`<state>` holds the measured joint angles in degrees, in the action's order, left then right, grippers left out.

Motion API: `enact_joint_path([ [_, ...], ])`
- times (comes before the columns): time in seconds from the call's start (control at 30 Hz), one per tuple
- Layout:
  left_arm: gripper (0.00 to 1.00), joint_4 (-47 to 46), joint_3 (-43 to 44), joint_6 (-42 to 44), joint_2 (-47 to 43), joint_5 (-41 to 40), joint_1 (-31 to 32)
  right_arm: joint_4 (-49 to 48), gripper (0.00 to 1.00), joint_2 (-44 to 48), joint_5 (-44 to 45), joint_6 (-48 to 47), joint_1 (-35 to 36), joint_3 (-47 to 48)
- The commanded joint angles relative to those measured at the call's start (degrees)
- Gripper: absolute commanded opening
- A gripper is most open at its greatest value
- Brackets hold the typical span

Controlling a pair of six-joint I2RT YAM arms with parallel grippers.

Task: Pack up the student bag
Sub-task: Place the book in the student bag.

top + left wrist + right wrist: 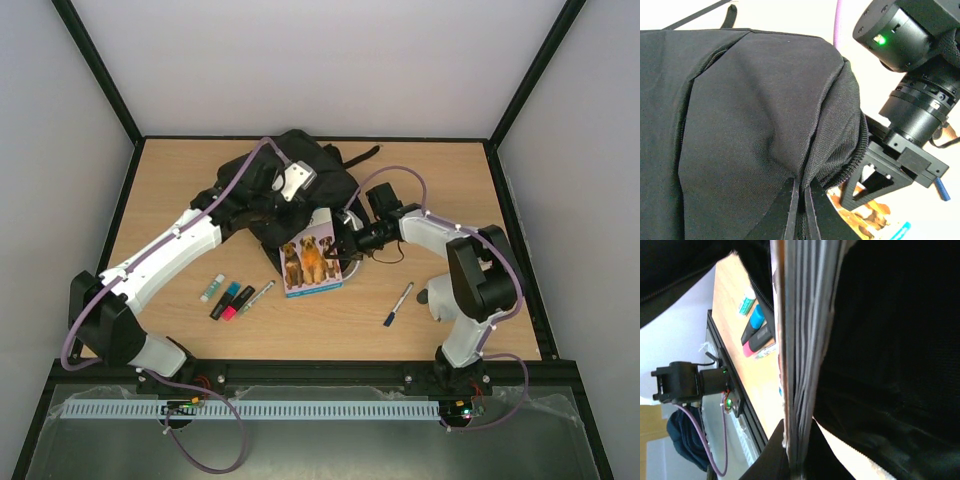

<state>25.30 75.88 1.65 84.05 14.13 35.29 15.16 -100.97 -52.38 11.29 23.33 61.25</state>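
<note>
Where the pale wooden bench point(440, 190) runs toward its back edge, we see the large black soft fabric student bag point(322, 172) slumped at the centre. The left pincer point(801, 192) is closed tight, nipping a fold of the bag's cloth beside the zip. The right pincer point(799, 429) is clamped narrowly on the edge of a flat picture book point(312, 262) with dogs on its cover, whose upper end reaches into the bag's opening. Highlighters point(228, 298) lie close together.
</note>
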Motion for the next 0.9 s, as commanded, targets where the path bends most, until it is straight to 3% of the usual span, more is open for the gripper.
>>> enact_joint_path([
  [0.0, 0.03, -3.13, 0.65, 1.75, -5.16, 6.70, 0.57, -5.54, 0.02, -1.99, 5.68, 6.26, -0.22, 3.03],
  [0.2, 0.03, -3.71, -0.69, 1.45, -5.21, 6.41, 0.66, -6.05, 0.11, -3.97, 8.79, 8.48, -0.22, 4.29],
  [0.4, 0.02, -6.43, -1.61, 0.94, -4.97, 3.65, 0.67, -5.47, 0.01, -1.02, 9.19, 8.17, -0.22, 1.42],
  [0.67, 0.02, -8.32, 5.28, 3.45, 2.00, 7.23, 4.70, -2.93, 0.01, 8.30, 9.64, 3.34, -0.22, -5.09],
  [0.87, 0.02, -4.57, 9.89, 6.80, 5.07, 4.35, 10.93, -3.64, 0.03, 6.01, 11.94, 2.27, -0.22, -4.30],
])
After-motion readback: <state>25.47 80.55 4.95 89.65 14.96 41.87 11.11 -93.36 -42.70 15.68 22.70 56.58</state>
